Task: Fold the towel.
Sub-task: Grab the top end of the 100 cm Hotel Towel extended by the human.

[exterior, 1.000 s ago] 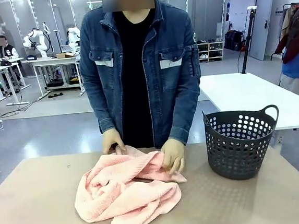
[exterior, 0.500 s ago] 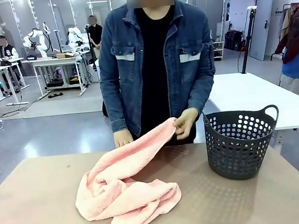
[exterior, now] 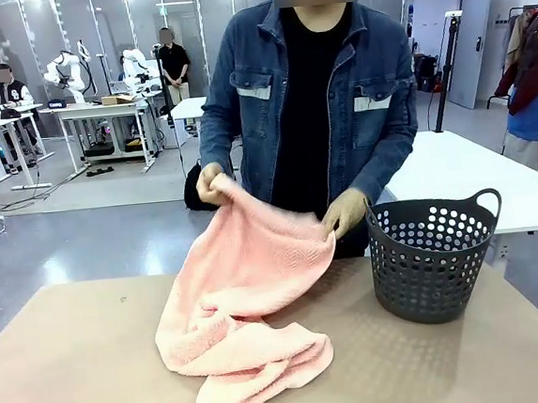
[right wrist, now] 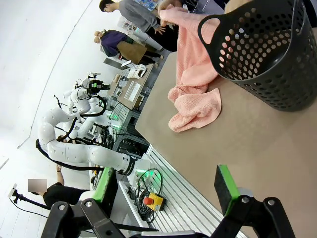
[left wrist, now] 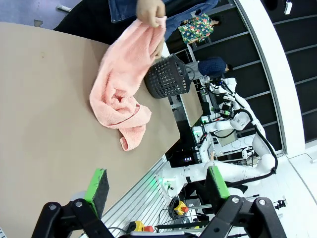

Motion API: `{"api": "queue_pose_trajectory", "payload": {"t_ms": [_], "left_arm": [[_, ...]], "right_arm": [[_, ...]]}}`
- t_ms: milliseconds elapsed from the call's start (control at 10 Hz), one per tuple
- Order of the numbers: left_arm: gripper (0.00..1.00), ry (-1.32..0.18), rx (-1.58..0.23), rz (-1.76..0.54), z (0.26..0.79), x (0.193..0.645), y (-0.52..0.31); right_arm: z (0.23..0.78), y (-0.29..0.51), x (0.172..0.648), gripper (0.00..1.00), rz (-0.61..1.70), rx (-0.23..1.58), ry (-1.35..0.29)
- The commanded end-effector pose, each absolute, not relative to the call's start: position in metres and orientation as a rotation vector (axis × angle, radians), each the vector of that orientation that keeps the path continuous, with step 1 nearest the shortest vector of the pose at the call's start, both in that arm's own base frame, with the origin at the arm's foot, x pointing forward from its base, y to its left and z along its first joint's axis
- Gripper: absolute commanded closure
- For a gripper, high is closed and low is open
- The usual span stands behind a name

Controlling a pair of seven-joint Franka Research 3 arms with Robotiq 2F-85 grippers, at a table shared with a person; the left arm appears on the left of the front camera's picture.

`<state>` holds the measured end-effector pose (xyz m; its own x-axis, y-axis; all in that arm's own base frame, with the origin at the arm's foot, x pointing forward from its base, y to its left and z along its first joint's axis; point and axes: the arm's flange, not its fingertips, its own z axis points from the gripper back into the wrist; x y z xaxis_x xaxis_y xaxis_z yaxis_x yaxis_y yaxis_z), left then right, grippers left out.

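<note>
table (exterior: 67,370): person stands at its far edge, just behind the basket (exterior: 434,258) and off to its left-arm side; towel (exterior: 248,288) is beside the basket on that same side, close to it, can't tell if it brushes the rim; its top part is lifted off the table, its bottom part lies in a crumpled heap nearer the robot than the basket; left gripper (left wrist: 156,182) and right gripper (right wrist: 166,184) both hang at the robot's edge, well apart from the basket, jaws wide, nothing between the pads; one hand (exterior: 345,212) pinches the cloth right by the basket rim; the other hand (exterior: 211,183) holds it higher and farther from the basket.

my read: step in hand is opening the towel out, no fold made yet; to do it well:
- work both hands along to two corners of one edge, not mid-cloth
- lift until the heap unrolls and hangs free
- lay it flat on the open stretch away from the basket so nothing snags the rim
- square the edges before the first fold; terry looks thick and floppy, so take a deep bite at the corners
- arms wait until the cloth lies flat and the hands are off it
</note>
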<state>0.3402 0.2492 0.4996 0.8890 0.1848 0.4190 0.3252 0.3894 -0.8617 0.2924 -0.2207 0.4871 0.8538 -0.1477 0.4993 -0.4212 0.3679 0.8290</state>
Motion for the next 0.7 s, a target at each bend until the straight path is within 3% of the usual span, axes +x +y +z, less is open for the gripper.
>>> {"api": "queue_pose_trajectory", "payload": {"t_ms": [0, 600], "left_arm": [[0.00, -0.499, -1.188, -0.099, 0.4993, 0.3400, 0.2501], [0.00, -0.499, -1.188, -0.099, 0.4993, 0.3400, 0.2501]], "right_arm": [[0.4891, -0.2219, 0.2934, 0.00, 0.197, 1.201, -0.565], [0.4891, -0.2219, 0.2934, 0.00, 0.197, 1.201, -0.565]]}}
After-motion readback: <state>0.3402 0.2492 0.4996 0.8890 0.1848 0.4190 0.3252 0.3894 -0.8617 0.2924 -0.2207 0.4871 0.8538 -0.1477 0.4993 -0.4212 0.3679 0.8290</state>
